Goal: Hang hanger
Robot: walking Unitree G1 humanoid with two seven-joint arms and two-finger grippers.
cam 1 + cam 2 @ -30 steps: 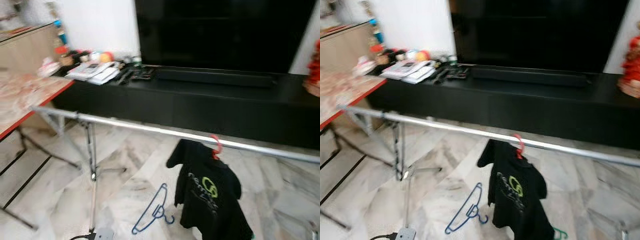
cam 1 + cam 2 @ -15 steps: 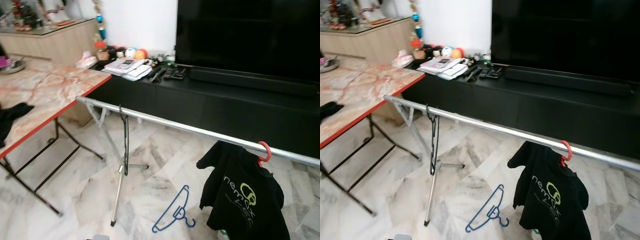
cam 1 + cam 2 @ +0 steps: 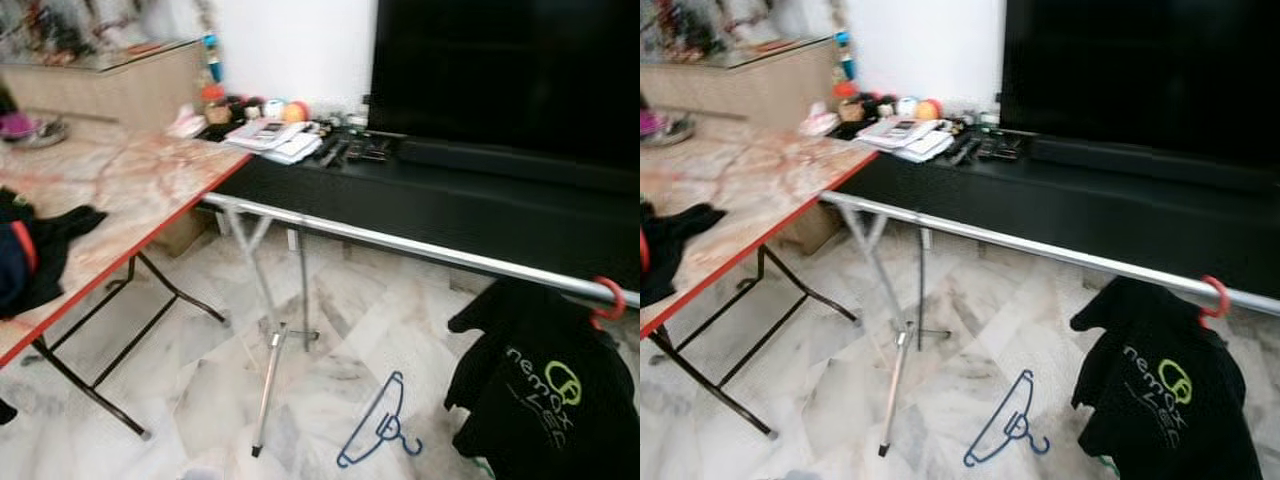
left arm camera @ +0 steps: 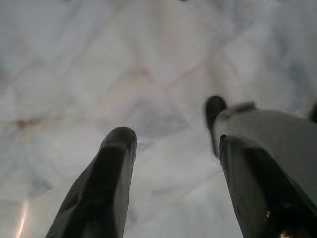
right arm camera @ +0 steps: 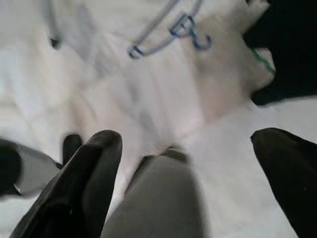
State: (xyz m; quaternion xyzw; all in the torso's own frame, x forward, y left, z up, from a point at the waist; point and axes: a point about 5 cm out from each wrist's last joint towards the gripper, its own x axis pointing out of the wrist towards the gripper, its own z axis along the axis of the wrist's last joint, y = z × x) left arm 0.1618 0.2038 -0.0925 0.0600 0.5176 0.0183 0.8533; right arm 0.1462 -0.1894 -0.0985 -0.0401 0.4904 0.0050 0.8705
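The blue hanger (image 5: 168, 29) lies on the floor, upper middle, beyond the right gripper (image 5: 190, 168); both grippers gape wide, empty.

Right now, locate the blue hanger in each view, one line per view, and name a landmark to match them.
Left eye view: the blue hanger lies on the marble floor, low and centre-right.
Right eye view: it lies low, right of centre.
Left wrist view: not in it.
Right wrist view: at the far edge, beyond the right gripper.
Shared landmark: the black T-shirt, just to the robot's right of the hanger, on the silver rail.
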